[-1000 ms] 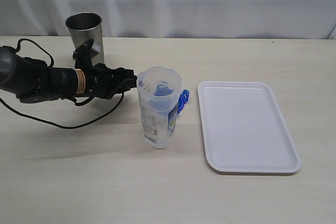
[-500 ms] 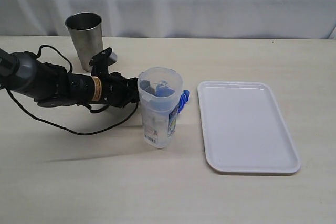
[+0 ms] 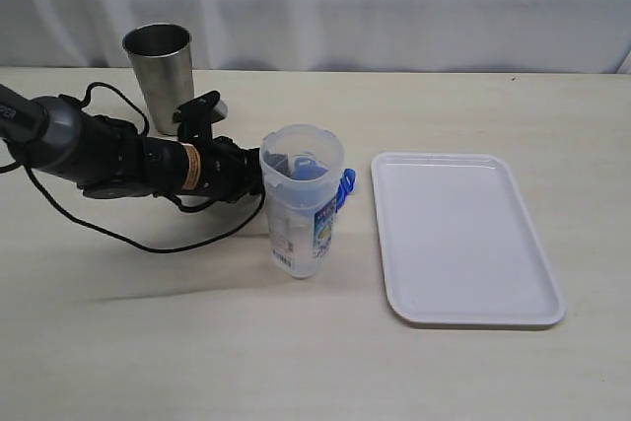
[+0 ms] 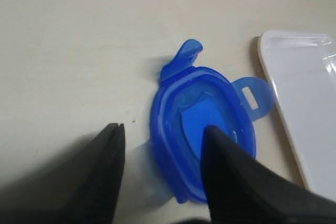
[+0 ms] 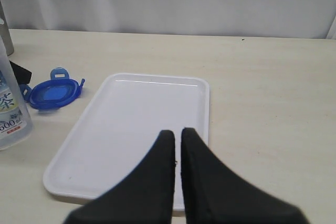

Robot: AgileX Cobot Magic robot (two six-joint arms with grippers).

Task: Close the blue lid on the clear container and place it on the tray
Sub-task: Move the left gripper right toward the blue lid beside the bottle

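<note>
1. Behind the clear container [image 3: 301, 204], low over the desk [image 3: 148, 342], the left tool [image 4: 163, 127] is spread. One finger is over the blue lid [image 4: 199, 114] and the other is outside its rim. It is not pinching anything yet.
2. The right tool [image 5: 177, 132] is pressed together, holds nothing, and hovers in front of the tray [image 5: 136, 124].
3. The lid lies flat on the desk between the container and the tray, just beside both.
4. The container stands upright and uncovered on the desk, off the tray.
5. Progress: early, judging by the layout. Nothing is finished. Gripping the lid, closing it on the container and moving the container to the tray all remain.
6. Count: two tools, one lid, one container, one tray, one steel tumbler [image 3: 161, 71].
</note>
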